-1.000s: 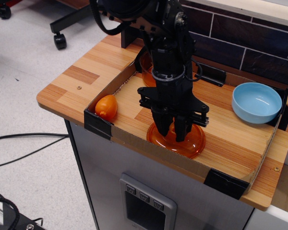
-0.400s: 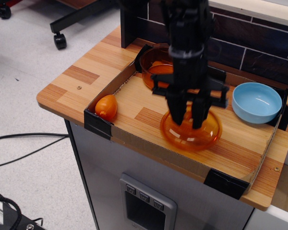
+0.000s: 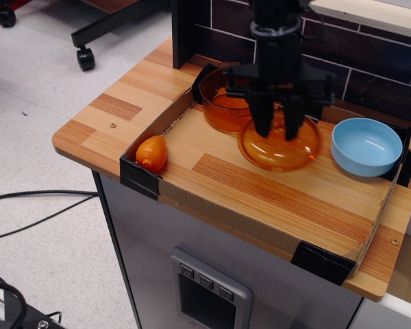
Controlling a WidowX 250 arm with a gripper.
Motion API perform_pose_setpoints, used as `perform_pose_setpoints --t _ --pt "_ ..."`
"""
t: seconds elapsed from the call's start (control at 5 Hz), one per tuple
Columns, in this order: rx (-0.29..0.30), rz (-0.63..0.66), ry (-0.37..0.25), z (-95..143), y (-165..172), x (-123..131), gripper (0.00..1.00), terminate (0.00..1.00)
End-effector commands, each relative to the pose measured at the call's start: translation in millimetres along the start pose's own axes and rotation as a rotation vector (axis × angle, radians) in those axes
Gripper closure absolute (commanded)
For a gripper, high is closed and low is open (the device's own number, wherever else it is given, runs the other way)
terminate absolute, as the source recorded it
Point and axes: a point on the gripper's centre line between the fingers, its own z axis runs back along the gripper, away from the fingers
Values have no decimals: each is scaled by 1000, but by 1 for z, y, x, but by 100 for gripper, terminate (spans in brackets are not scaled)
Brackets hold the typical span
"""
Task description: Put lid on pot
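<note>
The translucent orange lid (image 3: 279, 149) hangs in my gripper (image 3: 277, 127), lifted above the wooden counter, just right of the pot. My black fingers are shut on the knob at its centre; the knob itself is hidden behind them. The translucent orange pot (image 3: 222, 101) stands at the back left corner of the cardboard-edged area, open on top. The lid's left edge overlaps the pot's right rim in this view.
A light blue bowl (image 3: 366, 146) stands at the right, close to the lid. A small orange egg-shaped object (image 3: 151, 153) lies at the front left corner. A dark tiled wall (image 3: 370, 62) runs behind. Low cardboard walls (image 3: 219, 212) with black corner pieces border the area.
The gripper has lifted the lid off the counter's front part and carried it back and to the right, toward the pot. The pot, hidden at first, now shows.
</note>
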Motion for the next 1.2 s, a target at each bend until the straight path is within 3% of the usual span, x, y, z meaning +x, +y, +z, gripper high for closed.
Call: perform_pose_setpoints --t 0.0,0.2,1.0 --pt "-20 94 -45 28 34 43 100 0" --pt "-37 105 -69 38 37 43 100 0" --pt "1 189 -48 25 51 72 100 0"
